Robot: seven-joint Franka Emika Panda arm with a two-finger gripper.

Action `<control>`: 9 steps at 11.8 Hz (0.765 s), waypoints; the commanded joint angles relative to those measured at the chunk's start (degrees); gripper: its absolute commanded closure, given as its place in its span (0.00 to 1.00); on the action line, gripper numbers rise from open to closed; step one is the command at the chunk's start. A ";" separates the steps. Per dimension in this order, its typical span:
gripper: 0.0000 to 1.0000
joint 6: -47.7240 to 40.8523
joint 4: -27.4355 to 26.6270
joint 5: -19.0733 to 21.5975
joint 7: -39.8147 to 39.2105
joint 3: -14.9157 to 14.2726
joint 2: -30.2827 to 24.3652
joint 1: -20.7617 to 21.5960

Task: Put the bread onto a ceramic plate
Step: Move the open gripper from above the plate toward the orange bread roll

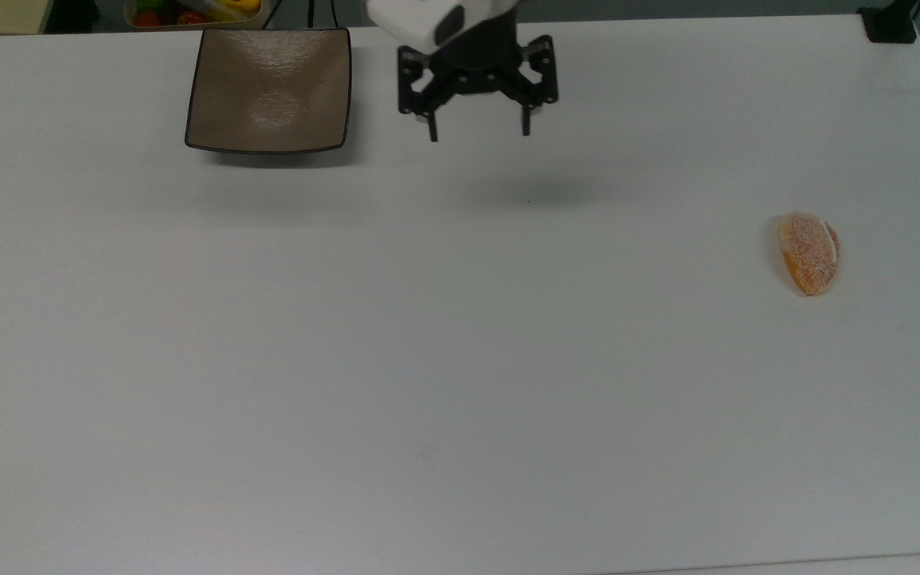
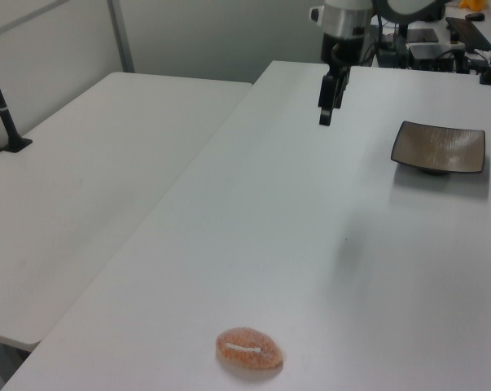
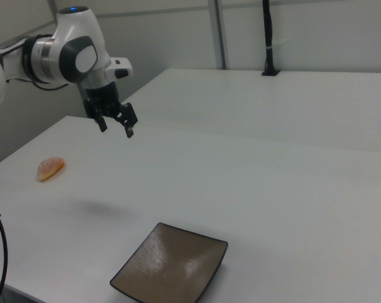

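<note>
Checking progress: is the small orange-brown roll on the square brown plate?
No, the roll lies on the white table, far from the plate.

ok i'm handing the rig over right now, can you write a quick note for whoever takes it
Gripper: open, holding nothing, up in the air above the table, to the right of the plate in the top view.
Bread: lying on the table near the top view's right edge, far from the plate and the gripper.
Plate: bare, at the top view's upper left, with a tray of fruit just beyond it.
Done: nothing yet; the bread is untouched.
Left: move over the bread, come down, grip it, carry it across and set it on the plate.
</note>
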 commanded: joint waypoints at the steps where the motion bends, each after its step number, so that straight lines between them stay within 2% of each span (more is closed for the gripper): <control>1: 0.00 3.54 2.32 -0.15 1.86 4.38 1.74 0.99; 3: 0.00 3.55 6.79 -1.20 6.23 4.56 5.15 5.54; 6: 0.00 4.85 11.11 -5.93 14.32 4.56 10.95 13.80; 9: 0.00 14.94 11.83 -9.11 21.44 4.39 15.18 20.05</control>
